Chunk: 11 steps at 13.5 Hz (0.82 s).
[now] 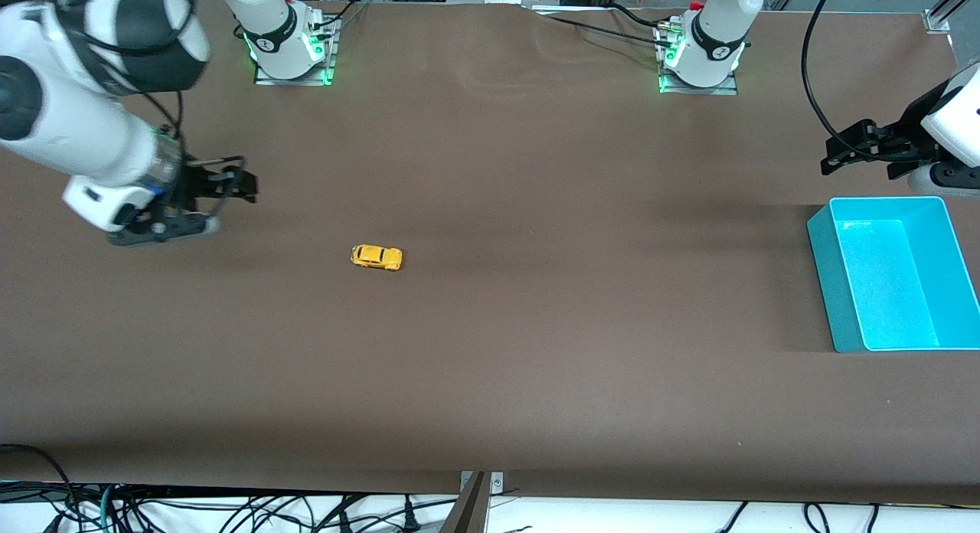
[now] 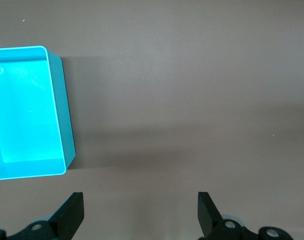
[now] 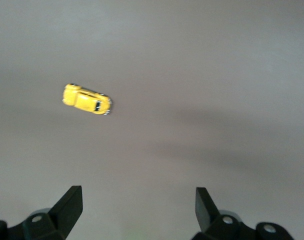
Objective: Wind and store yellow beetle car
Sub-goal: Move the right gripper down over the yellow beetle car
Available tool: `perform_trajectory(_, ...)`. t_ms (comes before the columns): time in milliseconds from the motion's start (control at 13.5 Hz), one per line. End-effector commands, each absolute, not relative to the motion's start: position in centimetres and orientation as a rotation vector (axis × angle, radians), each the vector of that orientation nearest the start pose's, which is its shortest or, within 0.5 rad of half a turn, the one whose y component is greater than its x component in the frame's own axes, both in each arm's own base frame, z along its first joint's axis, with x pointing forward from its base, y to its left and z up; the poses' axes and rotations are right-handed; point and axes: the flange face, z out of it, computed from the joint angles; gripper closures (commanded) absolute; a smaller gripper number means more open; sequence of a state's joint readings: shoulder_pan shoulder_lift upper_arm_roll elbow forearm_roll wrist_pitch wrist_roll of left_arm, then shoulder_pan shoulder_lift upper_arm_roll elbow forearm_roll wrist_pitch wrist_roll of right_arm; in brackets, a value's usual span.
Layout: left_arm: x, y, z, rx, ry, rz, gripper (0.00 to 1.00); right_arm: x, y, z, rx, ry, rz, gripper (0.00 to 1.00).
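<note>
The yellow beetle car (image 1: pixel 376 256) stands on its wheels on the brown table, toward the right arm's end; in the right wrist view the yellow beetle car (image 3: pixel 87 99) lies well apart from the fingers. My right gripper (image 1: pixel 233 207) hangs open above the table beside the car, toward the right arm's end, with nothing in it (image 3: pixel 139 200). My left gripper (image 1: pixel 831 156) is open and empty too, over the table just by the turquoise bin (image 1: pixel 823 280). The left wrist view shows the left gripper (image 2: pixel 141 205) above bare table next to the bin (image 2: pixel 62 110).
The turquoise bin has nothing in it and sits at the left arm's end of the table. Both arm bases (image 1: pixel 291 47) (image 1: pixel 700 54) stand along the table's back edge. Cables hang below the table's front edge (image 1: pixel 230 510).
</note>
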State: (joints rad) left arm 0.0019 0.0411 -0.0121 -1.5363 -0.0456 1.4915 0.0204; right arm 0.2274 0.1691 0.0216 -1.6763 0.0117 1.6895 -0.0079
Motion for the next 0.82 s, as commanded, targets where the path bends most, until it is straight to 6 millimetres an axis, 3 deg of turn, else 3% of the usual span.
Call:
perform_trajectory(0, 56.3, -0.9, 61.7, -3.194, 0.060, 0.119, 0.00, 57.8, 18.8, 47.1, -3.077, -0.642, 0.208, 0.00)
perform_trajectory(223, 56.3, -1.1, 61.7, -3.195, 0.061, 0.119, 0.00, 57.0, 21.1, 43.3, -3.047, -0.774, 0.183, 0.00)
perform_trajectory(520, 56.4, -0.6, 61.5, -3.194, 0.050, 0.121, 0.00, 56.2, 22.0, 36.8, -2.822, -1.351, 0.047, 0.00)
perform_trajectory(743, 56.6, -0.8, 61.1, -3.194, 0.052, 0.134, 0.00, 56.1, 23.4, 31.6, -2.626, -1.689, -0.006, 0.00)
